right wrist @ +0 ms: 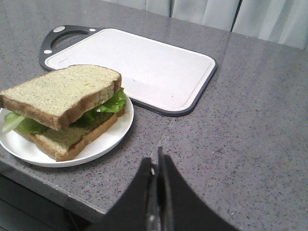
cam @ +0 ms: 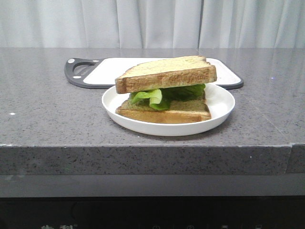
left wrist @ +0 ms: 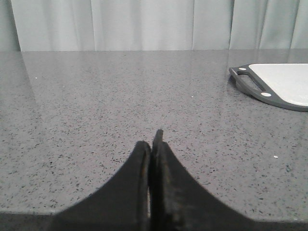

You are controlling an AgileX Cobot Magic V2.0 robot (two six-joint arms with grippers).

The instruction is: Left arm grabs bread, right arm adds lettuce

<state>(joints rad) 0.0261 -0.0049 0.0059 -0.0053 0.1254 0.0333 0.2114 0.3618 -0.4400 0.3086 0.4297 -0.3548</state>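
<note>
Both grippers closed, empty | plate (cam: 220, 112): bread (cam: 167, 73) atop lettuce (cam: 164, 94) atop lower slice (cam: 167, 111)

A plate (cam: 219, 112) sits on the surface (cam: 47, 119) near its front edge, about midway between the left and right edges. On the plate lies a lower slice (cam: 181, 112), the lettuce (cam: 157, 95) rests on that, and the bread (cam: 167, 72) lies on top of the lettuce. Behind the plate, toward the back edge, lies a cutting board (cam: 105, 69), its handle end toward the left edge.
</note>
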